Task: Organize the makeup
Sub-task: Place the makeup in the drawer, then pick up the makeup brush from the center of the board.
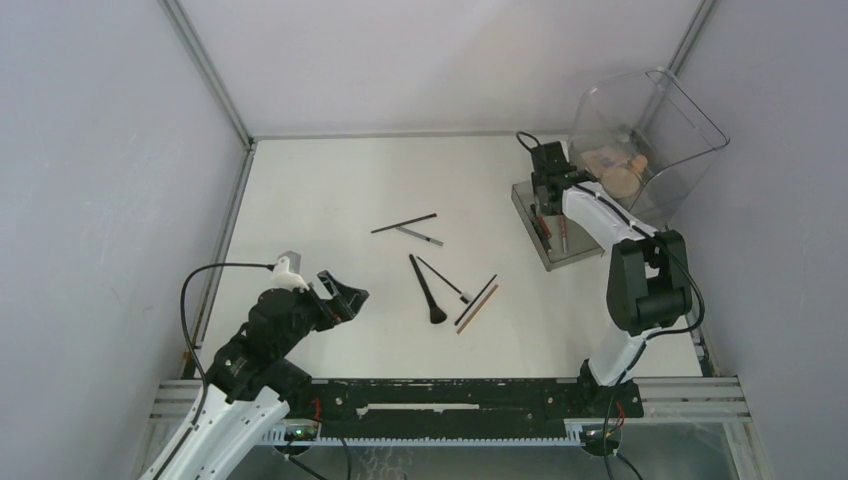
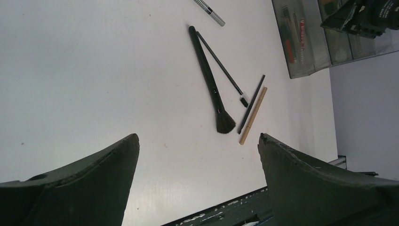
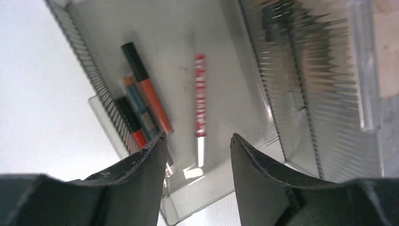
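Loose makeup lies mid-table: a large black brush (image 1: 428, 290), a thin black brush (image 1: 443, 277), a black pencil (image 1: 477, 297), a tan pencil (image 1: 480, 307), a long black pencil (image 1: 403, 223) and a grey pencil (image 1: 421, 236). My left gripper (image 1: 340, 297) is open and empty, left of them. In the left wrist view (image 2: 198, 137) it sits short of the brush (image 2: 210, 82) and tan pencil (image 2: 253, 116). My right gripper (image 1: 546, 205) is open and empty above the clear drawer (image 1: 537, 245). The right wrist view (image 3: 197, 141) shows a red-white pencil (image 3: 201, 96) and orange-black tubes (image 3: 146, 92) in the drawer (image 3: 221, 188).
The clear smoky organizer box (image 1: 650, 140) stands at the back right with beige items inside. Grey walls close in on the left, back and right. A black rail (image 1: 450, 395) runs along the near edge.
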{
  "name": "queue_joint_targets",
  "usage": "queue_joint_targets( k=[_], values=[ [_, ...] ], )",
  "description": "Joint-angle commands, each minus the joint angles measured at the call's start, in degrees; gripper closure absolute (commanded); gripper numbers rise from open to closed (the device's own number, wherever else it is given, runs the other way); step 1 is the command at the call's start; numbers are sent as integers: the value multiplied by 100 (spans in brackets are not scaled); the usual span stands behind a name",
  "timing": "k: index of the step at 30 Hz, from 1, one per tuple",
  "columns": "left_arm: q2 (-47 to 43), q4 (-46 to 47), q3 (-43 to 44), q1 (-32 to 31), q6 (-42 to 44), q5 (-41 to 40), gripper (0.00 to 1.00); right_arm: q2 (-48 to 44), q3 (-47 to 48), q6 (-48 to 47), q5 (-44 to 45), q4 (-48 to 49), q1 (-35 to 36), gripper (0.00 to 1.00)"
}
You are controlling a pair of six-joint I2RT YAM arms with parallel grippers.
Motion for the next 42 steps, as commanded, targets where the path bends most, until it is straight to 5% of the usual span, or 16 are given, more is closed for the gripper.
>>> queue_joint_targets(
  k=[1,9,16,27,38,42],
  values=[
    [-103,124,23,-27,-9,-48,0,-522,74,282,264,173,492,40],
    [-146,151,-52,-21,-70,-49,0,-1041,-875,1373,-1246,482,2155,43],
    [-201,17,43,-27,-24,-101,0,-112,-785,1430,-1773,802,3290,48],
    [-304,-38,26,-27,-61,-118,0,1016,-510,1303,-1706,674,3489,61],
    [-295,-45,24,-28,-58,-135,0,1448,-123,1151,-1726,619,3409,99],
    [-305,-79,56,-28,-59,-148,0,1157,215,949,-1621,337,3357,100]
  ],
)
